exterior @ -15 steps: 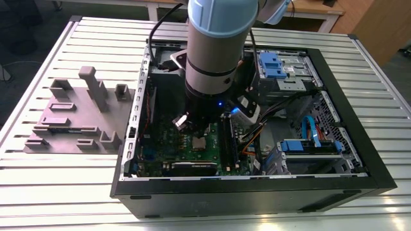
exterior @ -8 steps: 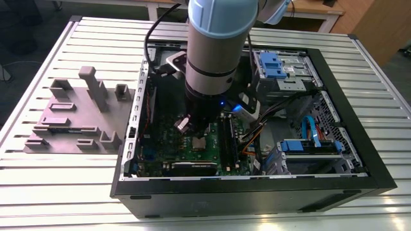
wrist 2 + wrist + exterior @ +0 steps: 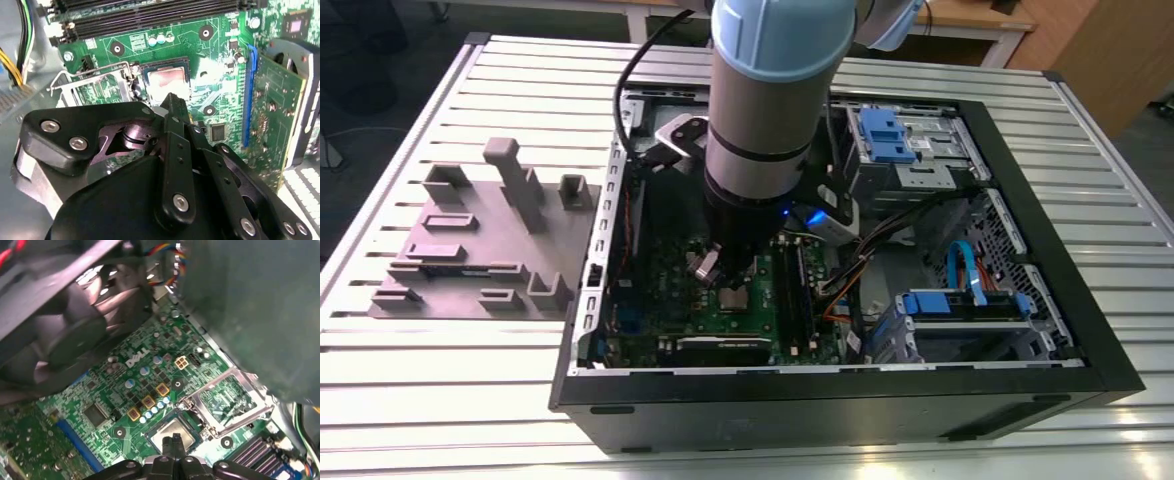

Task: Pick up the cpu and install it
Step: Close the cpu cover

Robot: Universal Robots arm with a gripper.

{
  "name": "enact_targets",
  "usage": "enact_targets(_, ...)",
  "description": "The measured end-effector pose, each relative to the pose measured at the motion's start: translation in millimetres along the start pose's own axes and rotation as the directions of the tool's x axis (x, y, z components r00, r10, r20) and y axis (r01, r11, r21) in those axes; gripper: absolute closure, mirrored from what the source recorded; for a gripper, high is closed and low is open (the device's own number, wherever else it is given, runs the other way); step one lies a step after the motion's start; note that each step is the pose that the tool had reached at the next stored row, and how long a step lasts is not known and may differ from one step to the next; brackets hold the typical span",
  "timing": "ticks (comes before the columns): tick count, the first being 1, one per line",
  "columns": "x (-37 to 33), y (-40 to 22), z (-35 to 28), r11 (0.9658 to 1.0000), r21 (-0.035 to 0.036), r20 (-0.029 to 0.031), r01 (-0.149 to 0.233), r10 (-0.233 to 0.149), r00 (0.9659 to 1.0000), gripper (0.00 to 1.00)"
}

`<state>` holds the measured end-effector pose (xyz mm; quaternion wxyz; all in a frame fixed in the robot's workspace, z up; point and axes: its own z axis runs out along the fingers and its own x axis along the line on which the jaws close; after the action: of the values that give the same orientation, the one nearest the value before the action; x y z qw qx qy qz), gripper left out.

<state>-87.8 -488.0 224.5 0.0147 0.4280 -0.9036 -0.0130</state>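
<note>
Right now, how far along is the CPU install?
Done, it seems: the cpu lies flat in its socket on the motherboard. In hand: the gripper hangs right over the chip's near edge; I cannot tell whether it touches it. Left: the socket's metal frame stands open beside the chip, not yet closed over it.

On slatted metal table (image 3: pixel 454 400): open black computer case (image 3: pixel 854 415); just beside the case, toward the exterior view's left, grey holder block (image 3: pixel 480 245).

One cpu (image 3: pixel 167 82), one motherboard (image 3: pixel 205 52), one case (image 3: pixel 854 405).
</note>
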Motion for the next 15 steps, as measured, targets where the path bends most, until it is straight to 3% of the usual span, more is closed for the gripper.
enact_targets(2,0.0,0.0,0.3,0.9994,0.0003,-0.001,0.035,-0.035,0.9994,0.9)
enact_targets(5,0.0,0.0,0.6,0.9959,0.0008,-0.0027,0.091,-0.091,0.9959,0.9)
enact_targets(11,0.0,0.0,1.1,0.9823,0.001,-0.0043,0.187,-0.187,0.9823,0.9)
enact_targets(13,0.0,0.0,1.2,0.9822,-0.0011,-0.0002,0.188,-0.188,0.9822,0.9)
enact_targets(14,0.0,-0.1,1.4,0.9821,-0.0046,0.0065,0.189,-0.188,0.9821,0.9)
enact_targets(15,0.1,-0.2,1.4,0.9818,-0.0137,0.0234,0.189,-0.189,0.9817,0.9)
